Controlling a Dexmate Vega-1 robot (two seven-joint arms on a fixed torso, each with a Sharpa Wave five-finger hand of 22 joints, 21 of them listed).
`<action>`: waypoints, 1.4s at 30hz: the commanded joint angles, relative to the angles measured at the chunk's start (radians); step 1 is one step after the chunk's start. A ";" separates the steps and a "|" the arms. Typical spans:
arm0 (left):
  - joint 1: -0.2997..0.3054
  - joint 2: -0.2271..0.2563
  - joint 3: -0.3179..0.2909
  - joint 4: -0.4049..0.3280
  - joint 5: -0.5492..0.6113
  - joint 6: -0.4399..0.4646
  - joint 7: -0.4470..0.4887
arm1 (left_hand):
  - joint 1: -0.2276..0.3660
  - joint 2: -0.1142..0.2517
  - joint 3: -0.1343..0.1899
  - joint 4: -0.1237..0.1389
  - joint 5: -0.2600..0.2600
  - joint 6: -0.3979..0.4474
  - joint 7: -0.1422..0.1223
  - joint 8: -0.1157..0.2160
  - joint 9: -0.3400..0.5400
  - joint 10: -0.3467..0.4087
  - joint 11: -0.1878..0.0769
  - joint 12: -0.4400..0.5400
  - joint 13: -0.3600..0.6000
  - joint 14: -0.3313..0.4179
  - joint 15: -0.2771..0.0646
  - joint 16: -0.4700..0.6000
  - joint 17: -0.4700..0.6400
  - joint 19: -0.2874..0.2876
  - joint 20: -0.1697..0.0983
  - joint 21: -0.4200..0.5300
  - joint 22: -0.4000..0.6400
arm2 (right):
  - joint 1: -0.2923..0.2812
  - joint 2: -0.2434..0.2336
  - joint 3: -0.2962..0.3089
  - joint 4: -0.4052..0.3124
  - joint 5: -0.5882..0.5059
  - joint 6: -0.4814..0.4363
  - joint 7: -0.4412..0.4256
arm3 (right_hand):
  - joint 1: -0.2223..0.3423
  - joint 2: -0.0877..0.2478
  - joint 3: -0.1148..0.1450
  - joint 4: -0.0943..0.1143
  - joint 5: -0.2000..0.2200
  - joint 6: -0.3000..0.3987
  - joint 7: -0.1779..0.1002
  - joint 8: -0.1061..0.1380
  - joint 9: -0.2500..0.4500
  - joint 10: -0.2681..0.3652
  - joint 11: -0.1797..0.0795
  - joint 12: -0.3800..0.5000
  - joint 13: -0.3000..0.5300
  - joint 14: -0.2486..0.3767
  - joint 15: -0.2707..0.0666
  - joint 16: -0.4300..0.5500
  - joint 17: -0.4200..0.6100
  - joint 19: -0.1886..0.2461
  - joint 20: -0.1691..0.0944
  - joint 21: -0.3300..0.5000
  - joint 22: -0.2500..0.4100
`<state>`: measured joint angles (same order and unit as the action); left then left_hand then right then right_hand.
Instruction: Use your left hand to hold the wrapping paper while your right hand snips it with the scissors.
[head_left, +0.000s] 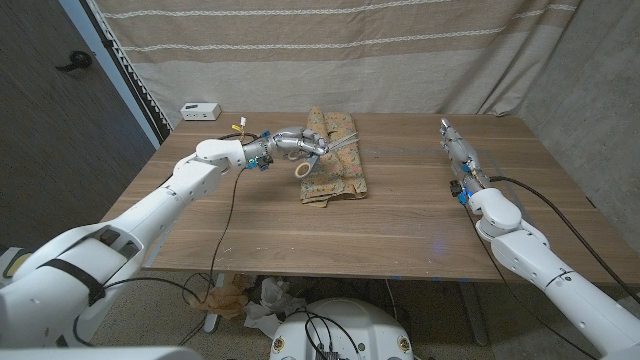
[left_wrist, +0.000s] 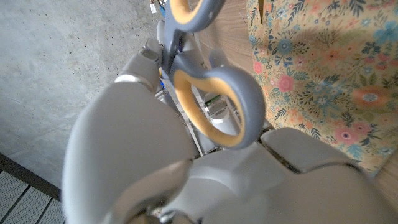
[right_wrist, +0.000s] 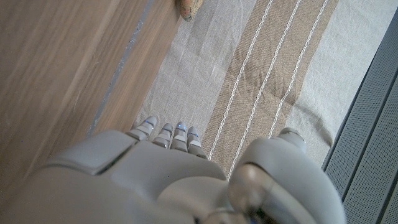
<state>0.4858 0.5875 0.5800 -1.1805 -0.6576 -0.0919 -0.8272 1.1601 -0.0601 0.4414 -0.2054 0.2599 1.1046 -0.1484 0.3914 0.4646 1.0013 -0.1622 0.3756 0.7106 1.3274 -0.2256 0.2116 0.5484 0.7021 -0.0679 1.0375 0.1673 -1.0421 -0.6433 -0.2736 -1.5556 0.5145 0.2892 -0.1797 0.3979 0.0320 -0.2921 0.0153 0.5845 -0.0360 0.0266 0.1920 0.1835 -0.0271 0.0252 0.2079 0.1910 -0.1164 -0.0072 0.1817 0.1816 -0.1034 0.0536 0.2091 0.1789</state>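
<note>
Wood-grain brown tabletop (head_left: 400, 215), matte planks running crosswise, rectangular. Behind it a draped beige woven curtain (head_left: 330, 50) with pale stitched stripes.

Floral wrapping paper (head_left: 335, 160): tan sheet printed with small blue, orange and pink flowers, folded into a rumpled, uneven stack with soft creases. It lies on the tabletop toward the far middle, slightly left of centre. The left wrist view shows the print close up (left_wrist: 323, 81), its surface smooth with a slight sheen.

Scissors with grey plastic handles lined in yellow (head_left: 310, 155): oval finger loops, metal blades pointing over the paper. In the left wrist view a loop (left_wrist: 217, 106) stands above the knuckles, its rubbery yellow inner band clear to see.

Left robot hand (head_left: 290, 145), glossy light-grey shell with rounded segments, grips the scissors by the handles at the paper's left edge, above the stack.

Right robot hand (head_left: 455, 145), same grey shell, is held out over the right part of the tabletop, well apart from the paper. In the right wrist view its fingers (right_wrist: 165, 134) reach forward side by side, nothing in them, thumb set apart.

Small white box-shaped device (head_left: 200, 110) sits at the far left corner.
</note>
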 joint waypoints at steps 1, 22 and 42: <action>-0.003 -0.028 -0.023 0.034 -0.086 0.089 -0.044 | -0.019 -0.005 0.137 0.114 0.007 -0.010 0.000 0.007 0.004 0.075 -0.054 -0.005 -0.013 -0.015 -0.013 -0.012 -0.020 0.002 -0.050 -0.045 0.002 | 0.012 0.009 -0.007 0.020 0.000 0.005 0.004 | 0.009 0.004 -0.004 -0.007 0.006 -0.001 0.005 0.005 0.005 -0.004 0.001 0.006 0.001 -0.002 0.000 0.005 0.002 0.005 0.000 -0.002 0.004; 0.045 -0.075 -0.089 0.025 -0.190 0.136 0.001 | -0.037 -0.033 0.153 0.097 -0.003 0.006 -0.002 0.036 0.021 0.116 -0.057 -0.004 -0.050 0.012 -0.012 -0.007 -0.053 -0.022 -0.027 -0.103 0.016 | 0.034 0.004 -0.016 0.042 0.004 0.001 0.027 | 0.010 0.007 -0.004 -0.007 0.006 -0.003 0.004 0.005 0.005 -0.004 0.000 0.008 0.001 0.001 -0.001 0.006 0.002 0.008 0.000 -0.002 0.004; 0.083 -0.148 -0.145 0.020 -0.222 0.011 0.106 | -0.044 -0.031 0.162 0.094 -0.008 -0.008 -0.001 0.038 0.026 0.113 -0.058 -0.006 -0.054 0.008 -0.013 -0.009 -0.061 -0.034 -0.021 -0.112 0.021 | 0.040 -0.007 -0.014 0.045 0.029 0.011 0.071 | 0.014 0.010 -0.005 -0.009 0.007 -0.007 0.000 0.004 0.005 0.006 0.006 0.013 0.002 0.015 0.014 0.011 0.004 0.022 0.028 0.001 0.005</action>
<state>0.5520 0.4822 0.4644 -1.1591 -0.8627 -0.0381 -0.7524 1.1092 -0.0959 0.5368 -0.1734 0.2520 1.0985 -0.1517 0.4222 0.4848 1.0179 -0.1463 0.3672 0.6533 1.3295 -0.2375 0.2001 0.4862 0.6764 -0.0644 0.9281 0.1841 -1.0066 -0.6477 -0.2880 -1.5185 0.5272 0.2897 -0.1398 0.4072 0.0412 -0.2962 0.0113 0.5844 -0.0360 0.0267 0.1921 0.1835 -0.0270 0.0252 0.2153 0.1910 -0.1054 0.0038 0.1889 0.1823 -0.0785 0.0754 0.2091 0.1788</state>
